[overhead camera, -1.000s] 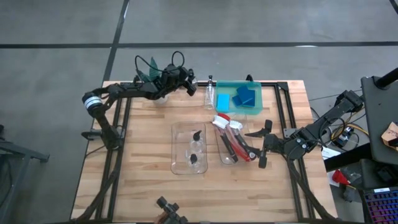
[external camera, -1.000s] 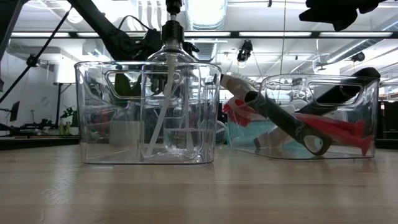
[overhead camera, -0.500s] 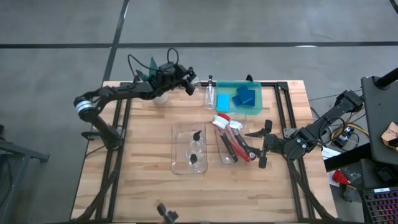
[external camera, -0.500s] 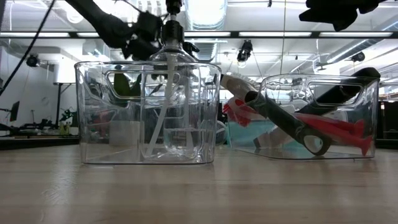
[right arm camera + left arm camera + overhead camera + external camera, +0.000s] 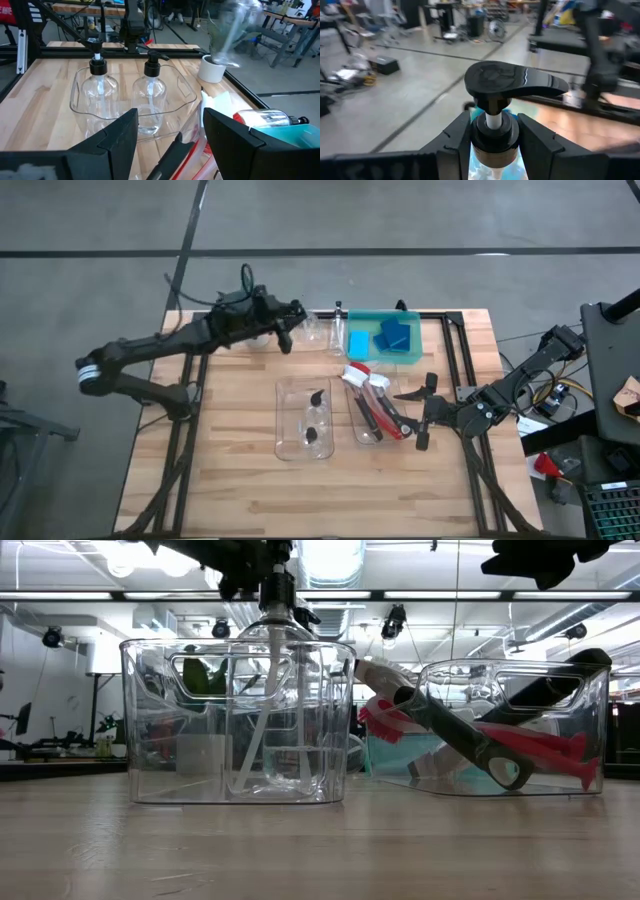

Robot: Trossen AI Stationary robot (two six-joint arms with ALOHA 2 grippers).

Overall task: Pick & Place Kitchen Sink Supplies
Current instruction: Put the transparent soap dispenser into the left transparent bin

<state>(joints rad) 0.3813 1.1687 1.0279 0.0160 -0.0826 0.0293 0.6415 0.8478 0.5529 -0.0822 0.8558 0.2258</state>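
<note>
My left gripper (image 5: 292,332) is at the table's far side, left of the green tray, shut on a clear bottle (image 5: 310,328) with a black pump top (image 5: 512,82). The right wrist view shows that bottle (image 5: 235,25) blurred in the air above the white pot (image 5: 212,70). Another clear bottle (image 5: 338,330) lies on its side against the green tray (image 5: 385,320), which holds blue sponges (image 5: 392,335). Two bottles (image 5: 150,85) stand in the left clear bin (image 5: 283,420). Red and black-handled brushes (image 5: 375,412) lie in the right bin. My right gripper (image 5: 418,415) waits open beside that bin. My left gripper pinches the bottle's neck (image 5: 492,135) between its two fingers (image 5: 455,142), just below the black pump head. The bottle is lifted clear of the table and tilted.
The two clear bins sit side by side mid-table, the green tray behind them at the far edge. The small plant in its white pot stands near the far edge, under my left arm. Bare wood lies along the near edge and the left side.
My left arm has stretched out, its elbow swinging toward the table's left edge. The gripper has shifted a little toward the left and near edges, still shut. The right arm has kept still.
</note>
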